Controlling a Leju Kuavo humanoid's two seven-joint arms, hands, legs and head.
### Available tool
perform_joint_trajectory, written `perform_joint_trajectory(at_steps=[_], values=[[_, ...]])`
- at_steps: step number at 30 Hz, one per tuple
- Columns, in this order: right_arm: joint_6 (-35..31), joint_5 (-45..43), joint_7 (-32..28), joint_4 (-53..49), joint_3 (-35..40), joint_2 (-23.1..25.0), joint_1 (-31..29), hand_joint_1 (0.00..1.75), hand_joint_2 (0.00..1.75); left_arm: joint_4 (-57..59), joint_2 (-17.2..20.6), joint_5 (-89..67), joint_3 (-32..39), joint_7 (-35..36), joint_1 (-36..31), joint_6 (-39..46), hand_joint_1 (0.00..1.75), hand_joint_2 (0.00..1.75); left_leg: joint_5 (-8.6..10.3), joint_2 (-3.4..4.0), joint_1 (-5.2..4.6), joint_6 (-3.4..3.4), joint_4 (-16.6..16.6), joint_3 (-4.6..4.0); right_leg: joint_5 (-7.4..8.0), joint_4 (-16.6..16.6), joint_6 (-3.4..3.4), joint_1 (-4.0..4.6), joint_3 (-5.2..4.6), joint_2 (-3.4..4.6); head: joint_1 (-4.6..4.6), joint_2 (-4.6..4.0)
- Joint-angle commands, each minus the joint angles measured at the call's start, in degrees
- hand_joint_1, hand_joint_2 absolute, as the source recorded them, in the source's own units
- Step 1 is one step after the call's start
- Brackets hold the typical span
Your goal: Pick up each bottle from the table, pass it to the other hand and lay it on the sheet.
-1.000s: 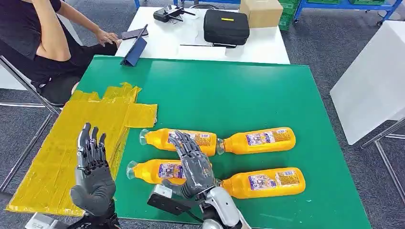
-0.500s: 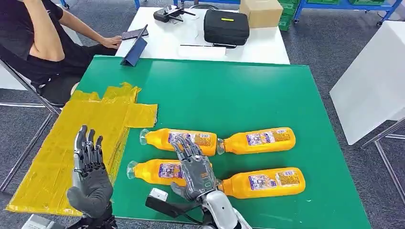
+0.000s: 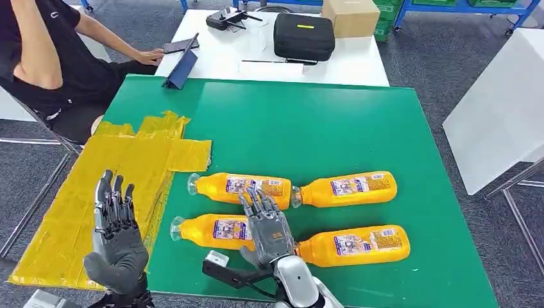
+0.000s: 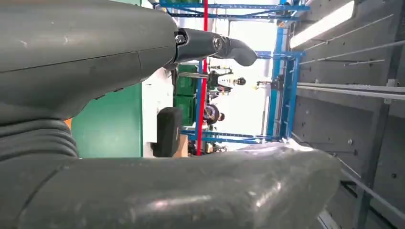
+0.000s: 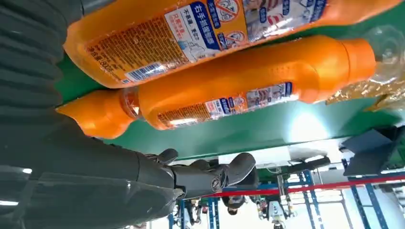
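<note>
Head view, right hand (image 3: 268,226) over near-left bottle (image 3: 215,231), fingers spread

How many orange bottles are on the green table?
4, all lying down: far left bottle, far right bottle, near left bottle partly under the right hand, near right bottle.

Orange bottles (image 3: 349,187) with blue-printed labels, green table (image 3: 321,128), yellow sheet (image 3: 115,173).

Four orange bottles (image 3: 349,187) lie on their sides on the green table (image 3: 308,128) — two rows — beside the yellow sheet (image 3: 83,192).
</note>
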Motion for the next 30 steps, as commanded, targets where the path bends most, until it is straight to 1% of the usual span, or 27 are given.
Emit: perform_joint_trajectory(at_steps=[1, 5, 7, 8, 9, 10, 12, 15, 16, 17, 18, 21, 23, 27, 30], values=[[4.8, -4.1, -0.43, 9.63, -1.04, -1.9, -4.04, 0.0, 1.75, 1.36, -0.55, 0.64, 2.69, 0.19, -1.08, -1.8, 0.0, 0.0, 0.0, 0.01, 0.02, -0.02, -0.07, 0.11, 0.02, -0.1, -0.03, 0.02, 0.11, 0.0, -0.02, 0.0], [8.34, -7.7, -1.32, 15.12, -0.56, -2.73, -5.53, 0.0, 1.75, 2.99, -0.4, 1.29, 3.47, 0.19, -2.16, -3.05, 0.0, 0.0, 0.01, 0.02, 0.05, -0.02, -0.11, 0.2, 0.04, -0.18, -0.05, 0.05, 0.24, 0.0, 0.0, 0.0], [10.4, -9.53, -1.62, 17.82, 0.14, -3.33, -6.3, 0.0, 1.75, 3.63, -0.12, 1.57, 3.5, 0.19, -2.67, -3.53, 0.0, 0.0, 0.02, 0.0, -0.01, -0.01, -0.08, 0.13, 0.02, -0.1, -0.02, 0.0, 0.15, -0.02, -0.02, 0.0], [11.09, -10.82, -1.89, 19.39, 0.17, -3.41, -6.67, 0.14, 1.75, 3.9, 0.05, 1.66, 3.43, 0.19, -2.93, -3.52, 0.0, 0.0, 0.03, -0.03, 0.04, -0.02, -0.13, 0.21, 0.05, -0.2, -0.04, 0.04, 0.26, -0.06, 0.0, 0.0], [11.78, -11.82, -2.18, 20.6, 0.36, -3.38, -7.13, 0.44, 1.75, 4.22, 0.3, 1.94, 3.26, 0.19, -3.19, -3.53, 0.0, 0.0, 0.03, -0.03, 0.01, -0.02, -0.11, 0.16, 0.04, -0.14, -0.03, 0.02, 0.18, -0.04, 0.0, 0.0], [12.77, -12.39, -2.18, 21.91, 1.08, -3.38, -7.92, 0.84, 1.75, 4.31, 0.45, 2.08, 3.13, 0.19, -3.56, -3.64, 0.0, 0.0, 0.03, -0.01, 0.04, -0.02, -0.17, 0.27, 0.06, -0.24, -0.05, 0.04, 0.29, -0.03, -0.02, 0.0], [12.91, -12.54, -2.19, 22.15, 1.17, -3.15, -8.27, 0.84, 1.75, 4.59, 0.38, 2.02, 3.11, 0.19, -3.85, -3.56, 0.0, 0.0, 0.03, -0.01, 0.02, -0.01, -0.12, 0.3, 0.04, -0.15, -0.03, 0.02, 0.24, -0.02, 0.0, 0.0], [13.1, -12.73, -2.12, 22.24, 1.37, -3.02, -8.46, 0.84, 1.75, 4.63, 0.35, 1.95, 3.08, 0.19, -3.88, -3.51, 0.0, 0.0, -0.01, 0.05, 0.04, -0.04, -0.11, 0.59, 0.04, -0.15, -0.04, 0.03, 0.45, -0.02, 0.0, 0.0], [13.1, -12.73, -2.12, 22.24, 1.37, -3.02, -8.46, 0.91, 1.75, 4.63, 0.35, 1.95, 3.08, 0.19, -3.88, -3.51, 0.0, 0.0, 0.05, 0.03, 0.06, -0.06, -0.15, 0.6, 0.09, -0.2, -0.07, 0.06, 0.45, -0.05, 0.0, 0.0], [14.22, -13.39, -1.85, 22.28, 1.46, -3.25, -8.36, 1.41, 1.75, 4.95, 0.36, 1.93, 3.15, 0.19, -3.73, -3.74, 0.0, 0.0, 0.02, 0.01, 0.04, -0.05, -0.13, 0.66, 0.06, -0.15, -0.06, 0.03, 0.49, -0.07, -0.02, 0.0], [15.21, -14.25, -1.84, 22.77, 2.14, -3.74, -8.62, 1.73, 1.75, 5.2, 0.49, 2.09, 3.21, 0.19, -3.89, -3.87, 0.0, 0.0, 0.1, -0.02, 0.06, -0.06, -0.18, 0.62, 0.12, -0.2, -0.08, 0.05, 0.46, -0.1, 0.0, 0.0], [14.48, -16.65, -2.93, 23.38, 2.38, -4.26, -8.77, 1.75, 1.75, 4.96, 0.89, 2.75, 3.12, 0.19, -4.13, -3.75, 0.0, 0.0, 0.08, 0.01, 0.07, -0.04, -0.21, 0.76, 0.12, -0.21, -0.08, 0.04, 0.55, -0.08, -0.02, 0.0], [14.44, -17.83, -3.03, 21.73, 2.23, -4.68, -8.13, 1.75, 1.75, 4.98, 0.9, 2.88, 3.32, 0.19, -3.83, -3.61, 0.0, 0.0, 0.01, 0.0, 0.07, -0.04, -0.13, 0.89, 0.04, -0.15, -0.06, 0.03, 0.71, -0.09, 0.0, 0.0], [15.57, -20.52, -3.58, 18.63, 2.58, -5.71, -6.81, 1.75, 1.75, 5.1, 0.58, 3.67, 4.3, 0.19, -3.7, -3.85, 0.0, 0.0, 0.08, -0.02, 0.1, -0.05, -0.22, 0.87, 0.1, -0.26, -0.07, 0.05, 0.73, -0.12, 0.0, 0.0], [15.68, -20.88, -3.57, 18.04, 2.65, -6.48, -6.08, 1.75, 1.75, 5.36, 0.46, 3.59, 4.9, 0.19, -3.53, -4.2, 0.0, 0.0, 0.04, -0.06, 0.09, -0.06, -0.17, 0.95, 0.05, -0.22, -0.06, 0.04, 0.81, -0.15, 0.0, 0.0]])
